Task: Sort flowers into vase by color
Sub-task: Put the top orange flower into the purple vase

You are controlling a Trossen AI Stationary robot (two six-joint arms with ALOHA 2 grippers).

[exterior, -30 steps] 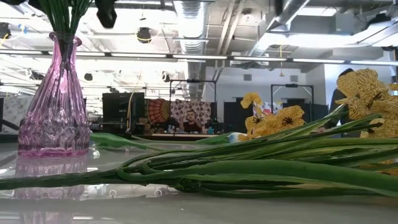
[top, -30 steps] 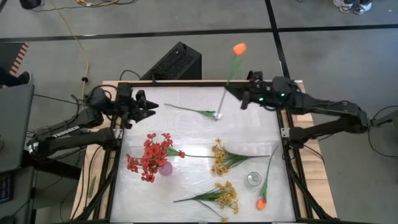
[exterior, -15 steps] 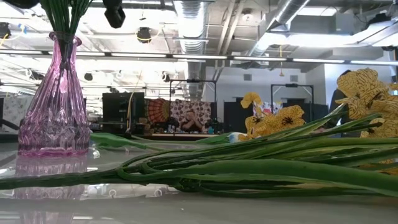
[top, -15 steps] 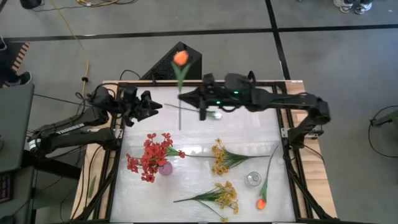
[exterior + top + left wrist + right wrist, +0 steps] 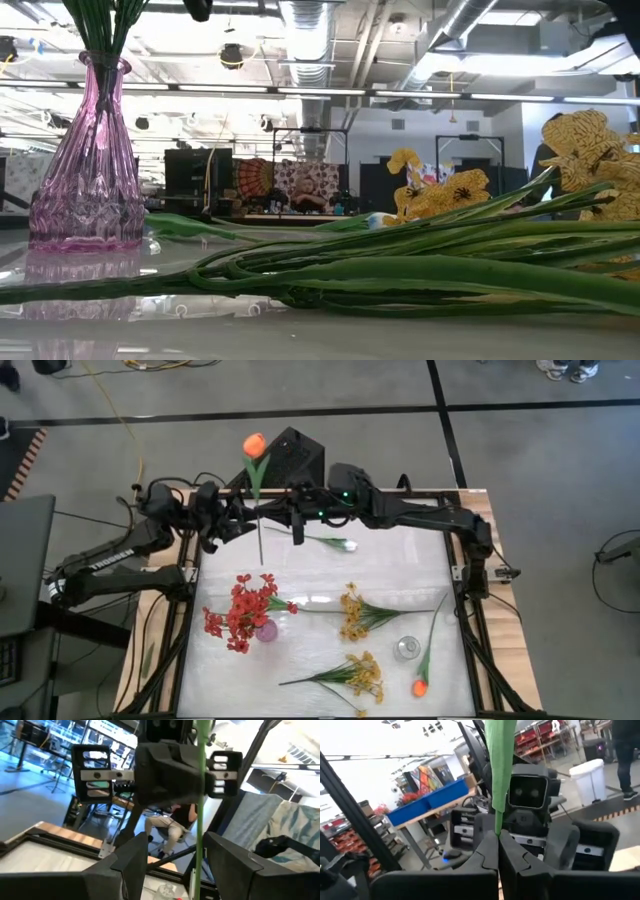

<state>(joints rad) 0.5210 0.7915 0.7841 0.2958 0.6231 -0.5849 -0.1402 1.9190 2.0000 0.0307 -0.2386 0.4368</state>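
Moved: right gripper [image 5: 296, 520], clamped on orange tulip [image 5: 254, 446] stem, swung toward 10 o'clock | left gripper [image 5: 243, 523] part open, empty | I read handover, stem upright between its fingers [image 5: 131, 865]

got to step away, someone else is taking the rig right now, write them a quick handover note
Right gripper: shut on the orange tulip stem, holding it upright at the far left of the table, right in front of the left gripper.
Left gripper: open, the tulip stem between its fingers, not closed on it.
Done: red flowers stand in the pink vase.
Left: a second orange tulip beside the clear glass vase, two yellow sprays and a white bud stem lie on the table.
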